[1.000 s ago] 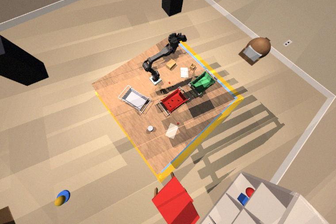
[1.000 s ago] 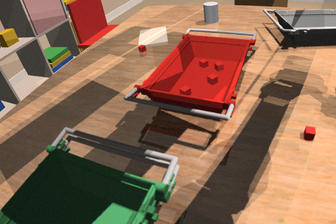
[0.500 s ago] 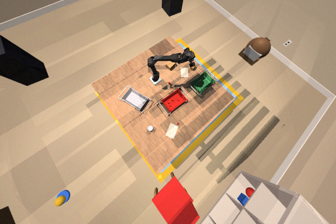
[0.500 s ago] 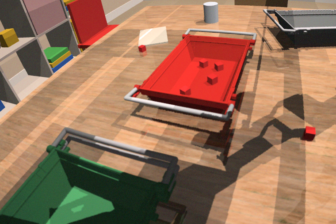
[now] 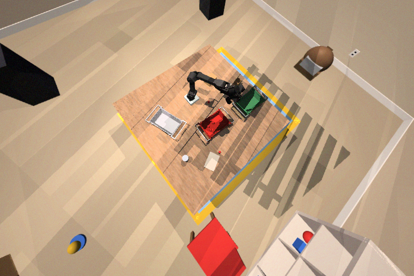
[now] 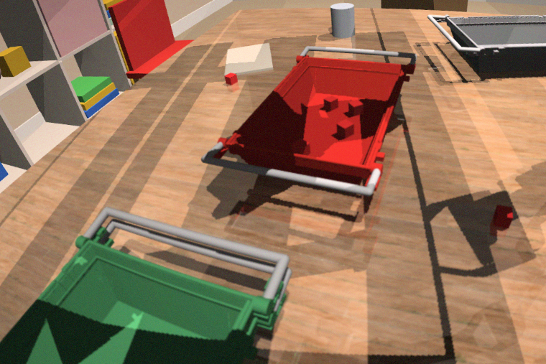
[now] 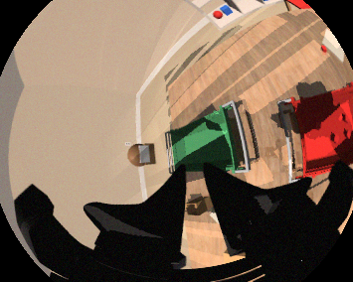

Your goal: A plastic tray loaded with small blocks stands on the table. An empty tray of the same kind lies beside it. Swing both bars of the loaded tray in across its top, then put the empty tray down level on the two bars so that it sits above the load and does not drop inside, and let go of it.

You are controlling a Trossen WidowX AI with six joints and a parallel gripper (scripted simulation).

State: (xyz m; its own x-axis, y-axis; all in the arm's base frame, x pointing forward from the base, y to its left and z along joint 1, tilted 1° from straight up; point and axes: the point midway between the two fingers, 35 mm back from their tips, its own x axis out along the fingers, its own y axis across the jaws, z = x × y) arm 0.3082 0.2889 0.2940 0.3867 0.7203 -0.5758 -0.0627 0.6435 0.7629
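The red tray (image 5: 211,133) (image 6: 353,80) (image 7: 346,94) stands mid-table with several small red blocks inside. Its near bar (image 6: 312,180) and far bar (image 6: 361,50) stick out past its ends. An empty green tray (image 5: 249,104) (image 6: 176,271) (image 7: 202,139) stands on one side; at its end two bars lie one above the other. An empty grey tray (image 5: 166,122) (image 6: 506,58) stands on the other side, bars out. My gripper (image 5: 236,96) (image 7: 193,168) is in the air beside the green tray, slightly open and empty. Its height is hard to tell.
A loose red block (image 5: 219,152) (image 6: 230,78) lies near a pale slab (image 5: 212,161) (image 6: 248,58); another red block (image 5: 208,102) (image 6: 502,217) lies near the arm's base. A grey cylinder (image 5: 185,158) (image 6: 342,21) stands near the grey tray. A blue and yellow border (image 5: 255,163) edges the table.
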